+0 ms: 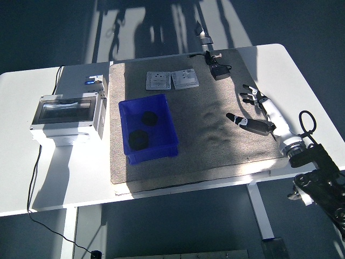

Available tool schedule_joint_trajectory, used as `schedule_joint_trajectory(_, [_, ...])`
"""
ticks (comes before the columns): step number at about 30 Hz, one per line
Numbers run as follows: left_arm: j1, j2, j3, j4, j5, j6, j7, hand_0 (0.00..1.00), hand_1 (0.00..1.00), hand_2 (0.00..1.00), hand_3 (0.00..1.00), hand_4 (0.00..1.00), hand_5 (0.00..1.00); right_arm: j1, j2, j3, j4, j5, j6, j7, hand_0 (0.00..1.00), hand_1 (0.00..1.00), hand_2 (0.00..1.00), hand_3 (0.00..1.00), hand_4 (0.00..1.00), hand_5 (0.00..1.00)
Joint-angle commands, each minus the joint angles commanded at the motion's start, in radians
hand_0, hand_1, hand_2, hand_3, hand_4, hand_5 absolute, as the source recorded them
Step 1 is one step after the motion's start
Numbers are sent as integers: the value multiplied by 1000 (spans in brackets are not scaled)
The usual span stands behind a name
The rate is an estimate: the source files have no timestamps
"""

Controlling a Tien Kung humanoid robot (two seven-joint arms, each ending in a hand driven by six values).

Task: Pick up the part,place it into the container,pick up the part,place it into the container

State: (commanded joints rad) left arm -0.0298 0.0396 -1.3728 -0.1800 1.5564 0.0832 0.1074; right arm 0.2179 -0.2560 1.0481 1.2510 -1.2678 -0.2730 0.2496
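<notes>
A blue container (146, 129) sits on the grey mat (215, 124) at the left. Two black round parts lie inside it, one at the back (148, 117) and a larger one at the front (140, 139). My right hand (253, 110) is over the mat's right edge, far from the container, with fingers spread and holding nothing. My left arm is out of view.
Two grey square plates (172, 80) lie at the mat's back. A black adapter with cable (219, 70) is at the back right. A grey electrical box with a clear lid (67, 115) stands on the table left of the mat.
</notes>
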Motion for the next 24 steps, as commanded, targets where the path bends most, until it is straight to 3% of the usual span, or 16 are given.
schedule_joint_trajectory(4, [-2, -4, 13, 0, 12, -2, 4, 668, 665, 625, 404, 760, 892, -72, 17, 133, -46, 152, 62, 99, 873, 795, 805, 790, 998, 696])
schedule_joint_trajectory(5, [-2, -5, 17, 0, 9, -1, 3, 669, 666, 627, 417, 759, 891, -79, 18, 155, -51, 181, 79, 111, 794, 639, 720, 703, 998, 880])
schedule_joint_trajectory(10, [2, -11, 30, 0, -15, 8, -4, 669, 666, 627, 417, 759, 891, -95, 14, 265, -49, 371, 183, 91, 794, 639, 720, 703, 998, 880])
schedule_joint_trajectory(11, [3, -13, 32, 0, -16, 7, -5, 668, 665, 627, 418, 756, 882, -97, 14, 275, -47, 407, 204, 86, 700, 351, 637, 682, 998, 984])
schedule_joint_trajectory(16, [4, -22, 42, 0, -18, 3, -8, 668, 665, 627, 418, 756, 882, -104, 11, 262, -25, 592, 318, 38, 700, 351, 637, 682, 998, 984])
schedule_joint_trajectory(17, [4, -23, 43, 0, -19, 3, -8, 667, 665, 630, 437, 756, 876, -105, 9, 259, -15, 626, 337, 27, 552, 278, 764, 655, 998, 986])
schedule_joint_trajectory(20, [4, -24, 45, 0, -21, 3, -11, 667, 665, 630, 437, 756, 876, -110, 0, 263, 27, 723, 396, -15, 552, 278, 764, 655, 998, 986])
schedule_joint_trajectory(22, [5, -23, 42, 0, -21, 5, -12, 667, 665, 630, 437, 756, 876, -103, -20, 297, 56, 695, 369, -59, 552, 278, 764, 655, 998, 986])
schedule_joint_trajectory(23, [4, -22, 38, 0, -18, 5, -12, 667, 666, 631, 443, 756, 875, -95, -36, 322, 72, 655, 344, -93, 369, 288, 903, 709, 998, 997])
schedule_joint_trajectory(24, [3, -20, 35, 0, -15, 6, -12, 667, 666, 631, 443, 756, 875, -88, -47, 340, 82, 619, 325, -122, 369, 288, 903, 709, 998, 997])
